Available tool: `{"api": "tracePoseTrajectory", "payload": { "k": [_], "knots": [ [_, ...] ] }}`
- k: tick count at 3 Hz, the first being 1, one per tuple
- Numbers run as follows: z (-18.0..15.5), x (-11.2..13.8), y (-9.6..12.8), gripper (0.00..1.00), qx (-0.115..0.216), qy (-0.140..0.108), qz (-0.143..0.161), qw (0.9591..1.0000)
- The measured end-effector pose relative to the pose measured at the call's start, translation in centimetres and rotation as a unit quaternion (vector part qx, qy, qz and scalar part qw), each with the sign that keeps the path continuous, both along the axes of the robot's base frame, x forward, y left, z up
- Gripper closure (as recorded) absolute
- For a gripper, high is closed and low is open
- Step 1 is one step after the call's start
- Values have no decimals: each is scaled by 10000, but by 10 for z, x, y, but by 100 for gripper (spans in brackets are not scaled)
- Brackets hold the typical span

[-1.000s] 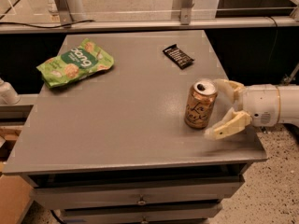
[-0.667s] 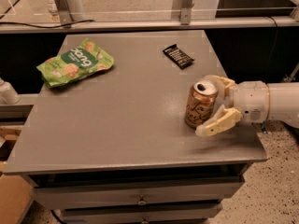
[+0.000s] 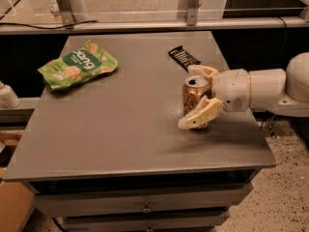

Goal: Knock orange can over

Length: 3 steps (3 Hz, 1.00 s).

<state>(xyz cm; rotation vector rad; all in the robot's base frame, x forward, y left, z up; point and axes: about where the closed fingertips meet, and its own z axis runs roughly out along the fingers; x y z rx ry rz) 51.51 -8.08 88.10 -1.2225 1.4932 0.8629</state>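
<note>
Between my jaws: the orange can (image 3: 197, 94), upright with its silver top up, on the right part of the table (image 3: 111, 129).
Jaws: apart, one on each side of the can; I grip nothing.
Fingers (image 3: 202, 115): the near one slants across the foot of the can in front, and the far one reaches past its rim behind. Whether either touches it, I cannot tell.
Gripper (image 3: 186, 96): low over the tabletop, pointing left, reaching in from the right edge.
Arm (image 3: 263, 87): white and level, running off to the right beyond the table.
Black wrapped bar (image 3: 183, 58): flat on the table just behind my far finger, apart from the can.
Green snack bag (image 3: 77, 65): lying flat toward the far left corner, well apart from me.
Drawers (image 3: 145, 203): below the grey top, closed.
</note>
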Motion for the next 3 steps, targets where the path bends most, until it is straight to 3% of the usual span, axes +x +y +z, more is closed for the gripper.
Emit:
{"api": "tracePoseTrajectory", "payload": {
  "k": [1, 2, 3],
  "knots": [
    [11, 14, 36, 0, -104, -61, 135, 9998],
    [16, 21, 52, 0, -207, -97, 163, 9996],
    [17, 23, 44, 0, -278, -109, 85, 9995]
  ]
}}
